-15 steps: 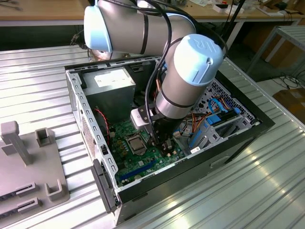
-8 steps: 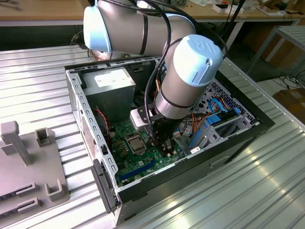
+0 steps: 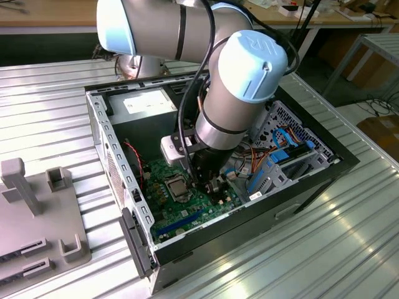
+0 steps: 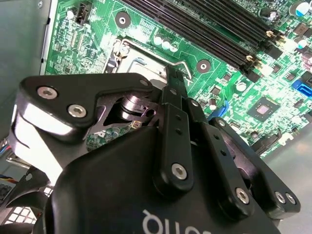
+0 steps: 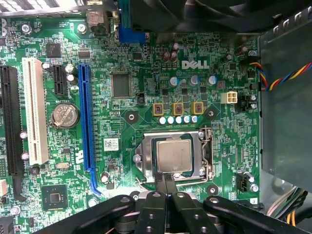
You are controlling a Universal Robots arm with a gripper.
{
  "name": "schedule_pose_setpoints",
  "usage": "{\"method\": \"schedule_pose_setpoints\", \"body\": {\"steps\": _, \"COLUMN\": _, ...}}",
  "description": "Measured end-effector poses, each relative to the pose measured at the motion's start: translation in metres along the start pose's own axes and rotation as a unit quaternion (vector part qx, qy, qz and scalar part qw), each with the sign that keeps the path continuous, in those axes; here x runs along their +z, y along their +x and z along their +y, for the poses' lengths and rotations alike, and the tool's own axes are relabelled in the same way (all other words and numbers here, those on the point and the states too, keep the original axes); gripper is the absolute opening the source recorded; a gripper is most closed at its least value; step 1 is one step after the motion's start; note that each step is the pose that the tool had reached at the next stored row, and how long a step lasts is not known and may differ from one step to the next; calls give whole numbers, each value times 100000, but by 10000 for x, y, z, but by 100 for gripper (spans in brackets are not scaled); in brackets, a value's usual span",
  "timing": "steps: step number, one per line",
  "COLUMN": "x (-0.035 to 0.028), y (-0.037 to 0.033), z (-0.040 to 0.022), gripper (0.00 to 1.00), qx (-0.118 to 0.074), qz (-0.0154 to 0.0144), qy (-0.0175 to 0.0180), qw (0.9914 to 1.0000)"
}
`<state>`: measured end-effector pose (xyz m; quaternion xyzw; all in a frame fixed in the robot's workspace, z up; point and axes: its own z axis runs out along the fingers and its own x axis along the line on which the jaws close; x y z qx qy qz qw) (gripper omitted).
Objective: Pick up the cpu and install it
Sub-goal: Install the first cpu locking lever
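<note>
- Small flat square cpu with a silver-grey metal top seated flat inside the black-framed square socket on the green motherboard, in the first wrist view.
- Same cpu visible in the exterior view on the board inside the open black computer case, to the exterior view's left of the arm's tool.
- Black two-finger gripper poised above the socket's near edge, fingertips overlapping the edge of the cpu in the first wrist view; contact not determinable.
- Jaws pressed together, the two slim fingers lying side by side with nothing pinched between them.
- Gripper body in the second wrist view hanging over the socket area, the long black memory slots beyond it.
- Blue expansion slot and white expansion slot well apart from the socket.
</note>
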<state>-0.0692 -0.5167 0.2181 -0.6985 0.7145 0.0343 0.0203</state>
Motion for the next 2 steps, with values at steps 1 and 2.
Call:
{"method": "schedule_pose_setpoints", "body": {"steps": 1, "x": 0, "y": 0, "z": 1, "gripper": 11, "qx": -2, "qz": -2, "qy": -2, "qw": 100000}}
{"method": "schedule_pose_setpoints", "body": {"steps": 2, "x": 0, "y": 0, "z": 2, "gripper": 11, "qx": 0, "qz": 1, "qy": 0, "qw": 100000}}
